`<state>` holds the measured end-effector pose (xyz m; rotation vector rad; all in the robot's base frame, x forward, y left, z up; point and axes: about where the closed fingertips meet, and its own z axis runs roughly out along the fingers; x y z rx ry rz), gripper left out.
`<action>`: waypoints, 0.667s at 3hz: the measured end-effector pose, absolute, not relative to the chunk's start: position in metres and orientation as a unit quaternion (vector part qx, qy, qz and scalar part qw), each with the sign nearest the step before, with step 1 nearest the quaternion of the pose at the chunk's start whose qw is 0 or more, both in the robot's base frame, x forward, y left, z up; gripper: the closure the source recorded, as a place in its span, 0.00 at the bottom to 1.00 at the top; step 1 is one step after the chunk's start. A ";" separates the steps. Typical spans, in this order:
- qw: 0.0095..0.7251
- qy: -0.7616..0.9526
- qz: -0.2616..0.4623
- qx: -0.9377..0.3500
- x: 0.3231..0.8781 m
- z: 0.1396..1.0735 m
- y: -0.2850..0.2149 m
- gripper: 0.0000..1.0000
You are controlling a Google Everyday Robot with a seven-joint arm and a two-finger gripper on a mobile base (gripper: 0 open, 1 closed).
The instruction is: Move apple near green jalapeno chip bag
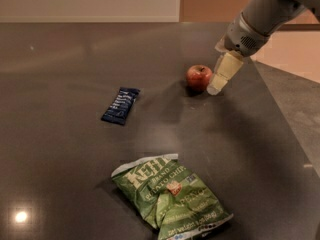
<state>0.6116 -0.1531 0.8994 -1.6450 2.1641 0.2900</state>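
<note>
Only one camera view is given. Most of the frame is filled by a dark grey counter (65, 59). It is shiny, and a small bright spot of light (21, 216) is seen on it in the lower left corner. A pale wall (90, 1) is seen behind the counter, along the top left of the frame.

The apple (199, 77) is found in the upper part of the frame, a bit right of the middle. It is small, round and red, with a short stem on top. It is set upright on the counter, and a dark shadow is seen under it.

The claw (217, 85) is seen just to the right of the apple. It is pale cream and is tilted down and to the left, with its tip low over the counter. It is very close to the apple's right side, but it cannot be told if the apple is touched. The claw is released. The claw is carried by a grey arm (260, 14) that reaches in from the upper right corner.

The green jalapeno chip bag (170, 196) is laid flat at the bottom middle of the frame. It is crumpled, with white letters and a small red-orange mark. It is well apart from the apple, with bare counter between them.

A small dark blue wrapper (120, 105) is laid left of the middle, apart from both the apple and the bag.
</note>
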 end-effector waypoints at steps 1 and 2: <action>0.207 0.777 0.110 -0.584 0.633 0.887 -0.142 0.00; 0.208 0.775 0.110 -0.586 0.648 0.875 -0.135 0.00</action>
